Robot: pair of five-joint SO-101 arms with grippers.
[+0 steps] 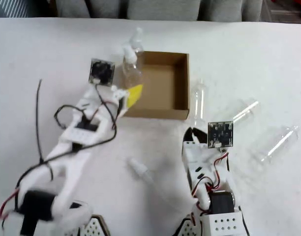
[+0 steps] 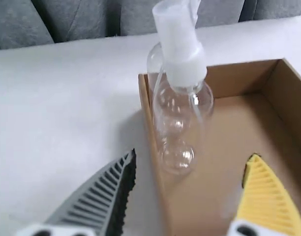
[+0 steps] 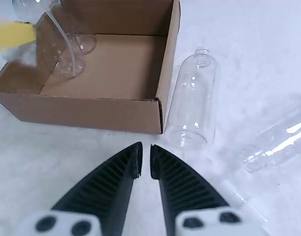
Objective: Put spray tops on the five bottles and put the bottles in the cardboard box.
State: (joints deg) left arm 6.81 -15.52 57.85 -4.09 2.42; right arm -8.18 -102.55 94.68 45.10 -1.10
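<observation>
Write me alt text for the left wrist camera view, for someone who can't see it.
A clear bottle with a white spray top sits inside a cardboard box, against its wall, with a second bottle close behind. The left gripper is open, grey finger over the white table, yellow finger over the box.

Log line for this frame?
left gripper open beside cardboard box; right gripper shut, empty; two capped bottles boxed; three uncapped bottles outside; one spray top loose

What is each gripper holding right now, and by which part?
Nothing. The left gripper is open, clear of the capped bottle standing in the cardboard box; the right gripper is shut and empty.
</observation>
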